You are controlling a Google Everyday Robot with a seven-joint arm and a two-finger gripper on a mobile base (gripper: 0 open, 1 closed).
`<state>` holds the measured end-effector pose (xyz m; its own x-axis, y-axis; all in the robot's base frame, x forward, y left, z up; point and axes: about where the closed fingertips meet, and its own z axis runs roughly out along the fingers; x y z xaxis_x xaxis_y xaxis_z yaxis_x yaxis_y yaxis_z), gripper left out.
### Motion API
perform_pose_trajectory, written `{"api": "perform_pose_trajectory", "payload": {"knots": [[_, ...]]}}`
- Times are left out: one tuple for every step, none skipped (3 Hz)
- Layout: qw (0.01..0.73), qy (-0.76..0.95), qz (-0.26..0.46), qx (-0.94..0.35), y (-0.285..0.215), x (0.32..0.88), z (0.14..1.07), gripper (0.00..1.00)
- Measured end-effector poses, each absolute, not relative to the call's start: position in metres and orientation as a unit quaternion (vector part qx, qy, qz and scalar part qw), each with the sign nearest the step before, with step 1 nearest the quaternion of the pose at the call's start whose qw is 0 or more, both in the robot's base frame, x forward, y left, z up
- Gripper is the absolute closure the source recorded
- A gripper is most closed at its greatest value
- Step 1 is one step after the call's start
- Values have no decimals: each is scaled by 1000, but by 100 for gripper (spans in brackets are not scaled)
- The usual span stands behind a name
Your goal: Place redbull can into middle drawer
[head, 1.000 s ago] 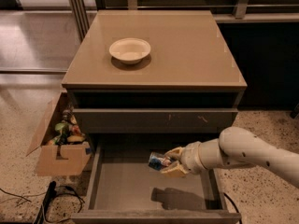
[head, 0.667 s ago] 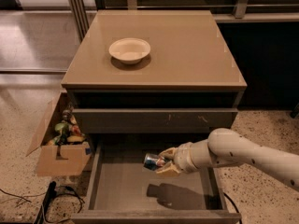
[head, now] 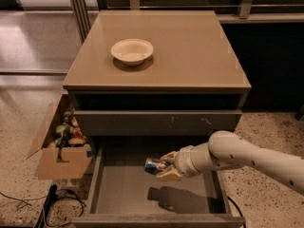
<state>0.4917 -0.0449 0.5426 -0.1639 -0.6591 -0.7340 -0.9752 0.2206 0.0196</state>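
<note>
The middle drawer [head: 124, 192] stood pulled out toward the near side. Its flat floor was bare apart from the dark shadow [head: 176, 198] of the arm and its load. Over that floor, a little right of centre, the gripper [head: 159, 167] reached in from the right with its jaws clamped on the redbull can [head: 152, 166]. The can lay on its side in the air, its shiny end pointing left, clear of the floor and of both side walls.

Over the last second the can and gripper had slid left, from nearer the right wall toward the middle of the drawer. In the latest stretch they had barely shifted, perhaps sinking slightly. That suggested the carry was done and the arm had settled over its drop spot. What remained, most likely, was lowering the can and opening the jaws.

Behind it, the scuffed drawer front [head: 156, 122] had stayed shut. The cardboard box [head: 61, 161] of odds and ends sat unmoved at the left. Farthest back, the cream bowl [head: 132, 50] rested as before on the cabinet top [head: 194, 56].
</note>
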Motion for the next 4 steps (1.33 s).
{"api": "perform_pose_trajectory", "payload": {"knots": [[278, 736, 287, -547, -32, 499, 495, 100], [239, 756, 326, -515, -23, 503, 426, 100], [218, 769, 338, -496, -21, 506, 381, 100], [215, 770, 341, -494, -20, 504, 375, 81]]}}
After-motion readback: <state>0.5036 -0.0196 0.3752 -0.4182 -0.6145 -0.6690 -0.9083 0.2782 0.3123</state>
